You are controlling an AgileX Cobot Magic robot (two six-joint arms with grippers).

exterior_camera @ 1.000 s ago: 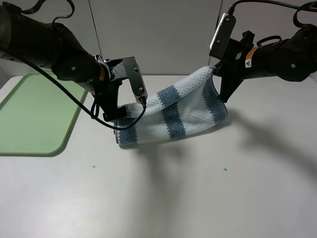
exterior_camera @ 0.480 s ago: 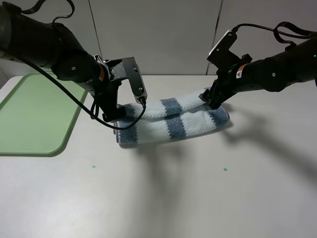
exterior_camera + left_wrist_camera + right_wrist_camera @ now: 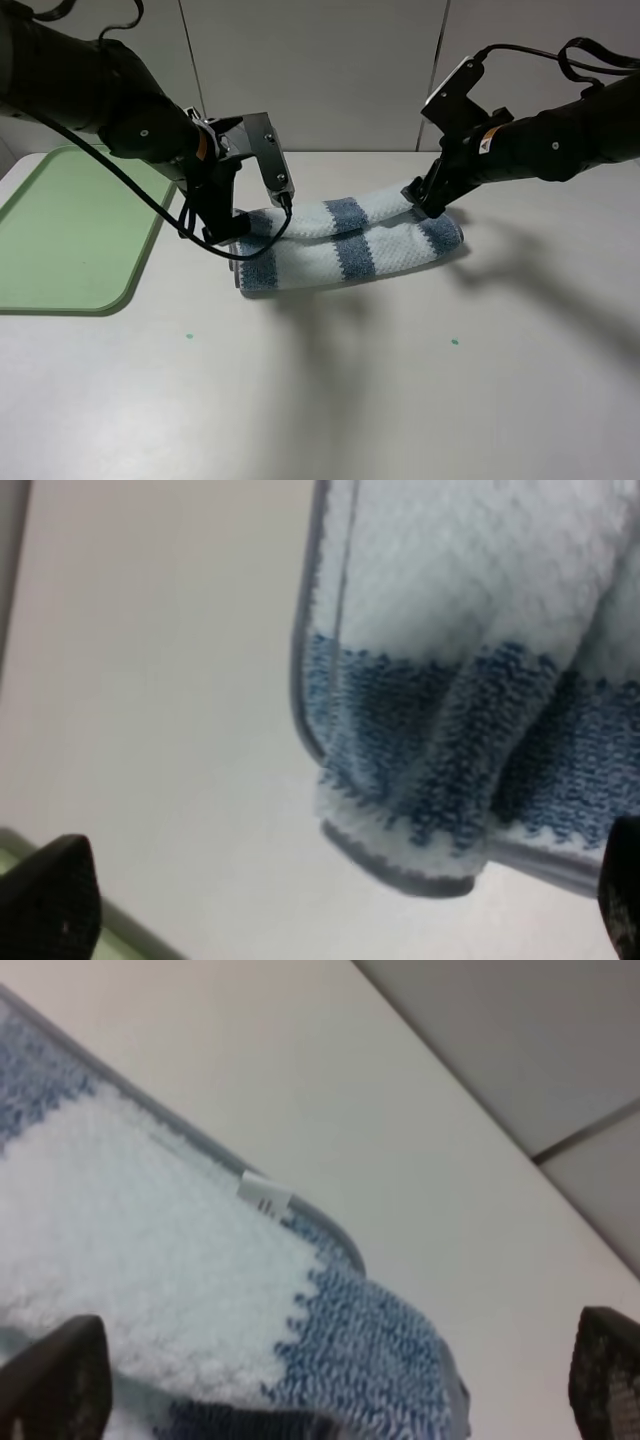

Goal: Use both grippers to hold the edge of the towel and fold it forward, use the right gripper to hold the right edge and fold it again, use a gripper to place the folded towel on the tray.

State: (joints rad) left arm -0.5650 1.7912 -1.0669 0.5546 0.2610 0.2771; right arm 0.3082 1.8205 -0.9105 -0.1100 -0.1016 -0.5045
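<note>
I see the towel lying folded lengthwise on the table, to the right of the tray and apart from it. My left gripper hangs at the towel's left end, jaws spread wide and gripping nothing; its wrist view shows the grey hem doubled there. My right gripper sits at the right end, jaws likewise released, with the towel's corner and a small white label lying between the tips.
</note>
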